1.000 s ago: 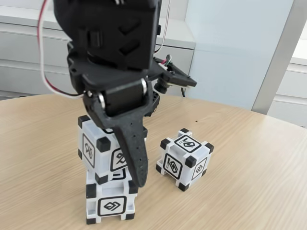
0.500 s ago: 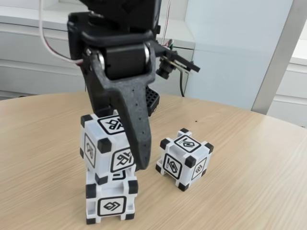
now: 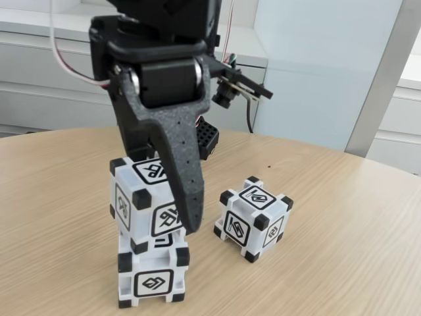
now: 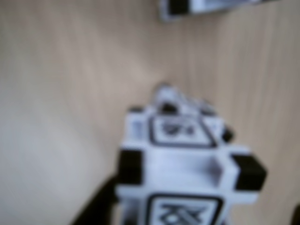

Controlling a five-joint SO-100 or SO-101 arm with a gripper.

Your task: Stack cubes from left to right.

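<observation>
1. Since a second ago the gripper (image 3: 172,220) has risen and swung back, so the top face of the upper cube (image 3: 146,201), covered before, now shows its glyph; over the last half second almost nothing has shifted.
2. One long dark finger (image 3: 179,172) hangs down across the front right of the upper cube, its tip at the cube's lower right corner. The second finger is hidden behind the arm and cube, so I cannot tell whether the jaws are spread or pressing on the cube.
3. Directly under the gripper, the upper cube sits on the lower cube (image 3: 151,276), turned slightly out of line with it. In the wrist view the stack (image 4: 185,161) is close and blurred.
4. To the right of the finger in the fixed view, near but apart from the stack, the third cube (image 3: 253,218) stands alone on the wooden table (image 3: 342,250).
5. Open tabletop spreads to the right of the gripper beyond the lone cube and to the left of the stack; the table's curved far edge runs behind the arm, with pale cabinets beyond it.
6. Each cube face carries a black-framed square glyph of angular strokes; none reads as a letter or word. A corner of the lone cube (image 4: 206,7) shows at the top of the wrist view.
</observation>
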